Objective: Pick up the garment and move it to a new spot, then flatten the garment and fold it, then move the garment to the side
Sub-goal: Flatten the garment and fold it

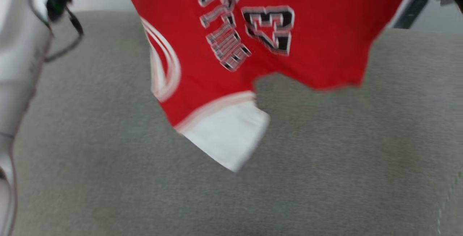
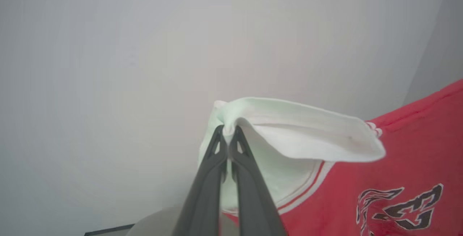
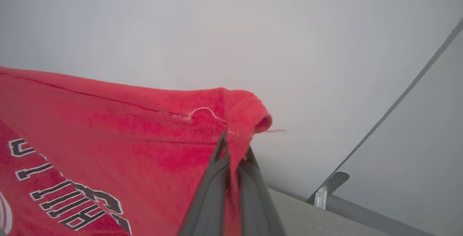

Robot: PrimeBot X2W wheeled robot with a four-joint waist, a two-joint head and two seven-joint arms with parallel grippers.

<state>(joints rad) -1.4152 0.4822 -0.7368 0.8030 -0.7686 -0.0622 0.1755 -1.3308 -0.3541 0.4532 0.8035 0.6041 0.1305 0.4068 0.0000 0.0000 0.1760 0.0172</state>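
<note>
You have one garment (image 1: 253, 29) and two claws on it. The head view shows it hanging clear above the grey surface (image 1: 325, 163), lettering upside down, a white sleeve end (image 1: 228, 138) dangling lowest. The wrist views add the grips: the left claw (image 2: 228, 131) is clamped on white sleeve fabric, the right claw (image 3: 236, 142) on a red corner. A pale wall (image 2: 108, 47) stands behind.

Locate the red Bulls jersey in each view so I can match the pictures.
Head view: jersey hangs across the top centre, with a dangling white sleeve end lowest.
Left wrist view: lower right, with a pinched white sleeve end in the left gripper, jaws shut.
Right wrist view: left half, with a red corner in the right gripper, jaws shut.
Shared landmark: the black, white-outlined lettering.
</note>
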